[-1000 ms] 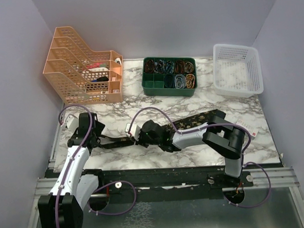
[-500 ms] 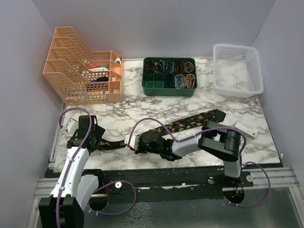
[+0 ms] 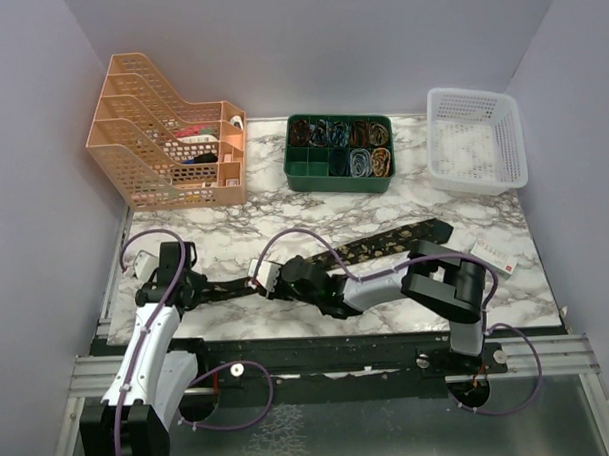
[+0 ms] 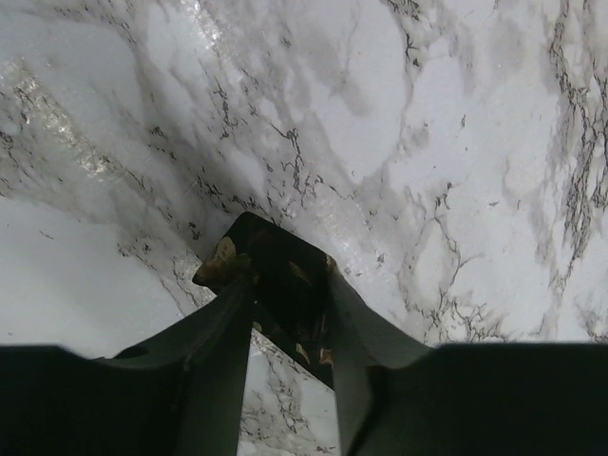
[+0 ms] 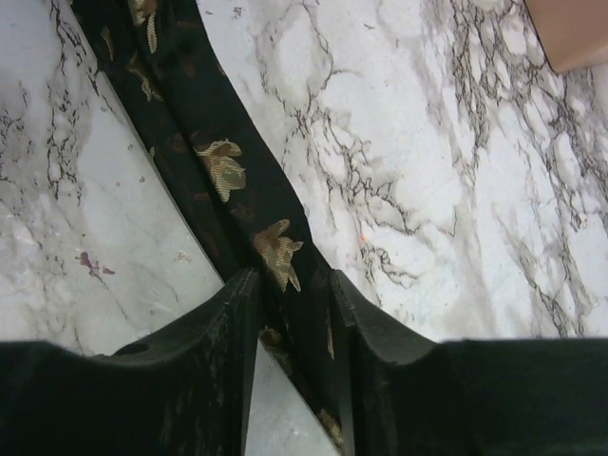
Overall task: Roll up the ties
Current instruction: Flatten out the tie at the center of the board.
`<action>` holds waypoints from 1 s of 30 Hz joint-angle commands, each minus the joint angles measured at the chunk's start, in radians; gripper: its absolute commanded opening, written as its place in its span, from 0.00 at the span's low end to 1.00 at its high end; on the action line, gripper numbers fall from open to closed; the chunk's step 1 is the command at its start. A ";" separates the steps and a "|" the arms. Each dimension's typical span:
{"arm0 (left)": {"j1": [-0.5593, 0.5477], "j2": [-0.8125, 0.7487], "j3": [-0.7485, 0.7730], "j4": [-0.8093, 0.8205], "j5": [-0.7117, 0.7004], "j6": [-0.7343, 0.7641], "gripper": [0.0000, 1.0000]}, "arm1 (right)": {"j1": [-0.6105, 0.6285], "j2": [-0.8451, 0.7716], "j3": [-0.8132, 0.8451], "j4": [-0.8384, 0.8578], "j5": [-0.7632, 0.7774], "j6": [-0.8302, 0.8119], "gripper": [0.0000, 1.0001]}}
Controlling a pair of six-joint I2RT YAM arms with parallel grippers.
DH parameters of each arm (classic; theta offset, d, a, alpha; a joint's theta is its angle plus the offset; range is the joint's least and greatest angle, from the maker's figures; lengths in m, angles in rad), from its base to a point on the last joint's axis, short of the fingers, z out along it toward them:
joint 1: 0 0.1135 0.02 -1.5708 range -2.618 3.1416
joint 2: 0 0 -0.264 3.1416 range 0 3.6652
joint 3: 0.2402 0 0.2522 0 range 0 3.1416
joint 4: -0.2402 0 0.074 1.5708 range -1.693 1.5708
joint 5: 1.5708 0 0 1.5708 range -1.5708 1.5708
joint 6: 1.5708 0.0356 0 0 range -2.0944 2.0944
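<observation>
1. Left end effector (image 4: 285,277) is closing around the narrow tip of the long black fabric necktie (image 4: 275,249) with tan-gold flecks, low over the counter's near-left part.
2. Right end effector (image 5: 293,283) sits just beside it toward the counter's middle, its fingers opening on either side of the same strip.
3. From there the necktie runs diagonally across the white marble counter (image 3: 284,214), with its wide pointed end toward the right edge.
4. An orange mesh file rack (image 3: 166,133) fills the far-left corner. A green compartment tray (image 3: 340,172) stands at the far edge, and a white plastic basket (image 3: 476,137) in the far-right corner.
</observation>
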 commanded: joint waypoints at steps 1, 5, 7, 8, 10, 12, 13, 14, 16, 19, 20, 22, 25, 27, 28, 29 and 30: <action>0.005 -0.052 -0.009 -0.030 0.014 -0.042 0.32 | 0.000 -0.114 -0.009 -0.085 0.020 0.088 0.44; 0.005 -0.096 0.002 -0.032 -0.011 -0.039 0.32 | -0.001 -0.265 -0.018 -0.197 -0.035 0.170 0.56; 0.005 -0.107 -0.001 -0.035 -0.013 -0.043 0.36 | -0.002 -0.340 -0.040 -0.228 -0.023 0.209 0.63; 0.005 -0.112 -0.002 -0.036 -0.009 -0.043 0.40 | -0.006 -0.376 -0.054 -0.243 0.004 0.233 0.63; 0.005 -0.124 0.000 -0.036 -0.005 -0.042 0.42 | -0.045 -0.450 -0.092 -0.276 0.076 0.316 0.63; 0.005 -0.144 0.005 -0.036 -0.005 -0.038 0.46 | -0.144 -0.522 -0.124 -0.356 0.092 0.440 0.63; 0.005 -0.155 0.007 -0.038 -0.005 -0.037 0.50 | -0.213 -0.547 -0.132 -0.417 0.100 0.513 0.62; 0.005 -0.166 0.010 -0.047 -0.008 -0.042 0.53 | -0.281 -0.566 -0.136 -0.480 0.091 0.577 0.60; 0.005 -0.199 0.024 -0.071 -0.017 -0.058 0.55 | -0.413 -0.583 -0.137 -0.595 0.050 0.653 0.58; 0.005 -0.259 0.052 -0.097 -0.035 -0.065 0.63 | -0.533 -0.570 -0.132 -0.693 -0.016 0.715 0.55; 0.005 -0.280 0.064 -0.106 -0.042 -0.067 0.66 | -0.576 -0.560 -0.125 -0.715 -0.048 0.731 0.53; 0.005 -0.317 0.087 -0.116 -0.056 -0.055 0.68 | -0.650 -0.531 -0.113 -0.766 -0.093 0.777 0.47; 0.005 -0.360 0.119 -0.115 -0.091 -0.017 0.69 | -0.726 -0.504 -0.121 -0.797 -0.123 0.808 0.44; 0.005 -0.379 0.140 -0.114 -0.108 0.006 0.70 | -0.758 -0.497 -0.128 -0.809 -0.119 0.810 0.43; 0.006 -0.385 0.149 -0.106 -0.109 0.023 0.70 | -0.774 -0.492 -0.128 -0.818 -0.113 0.806 0.43; 0.005 -0.391 0.156 -0.099 -0.109 0.038 0.70 | -0.799 -0.486 -0.128 -0.823 -0.116 0.802 0.43; 0.005 -0.393 0.162 -0.091 -0.107 0.054 0.70 | -0.819 -0.479 -0.128 -0.822 -0.130 0.792 0.43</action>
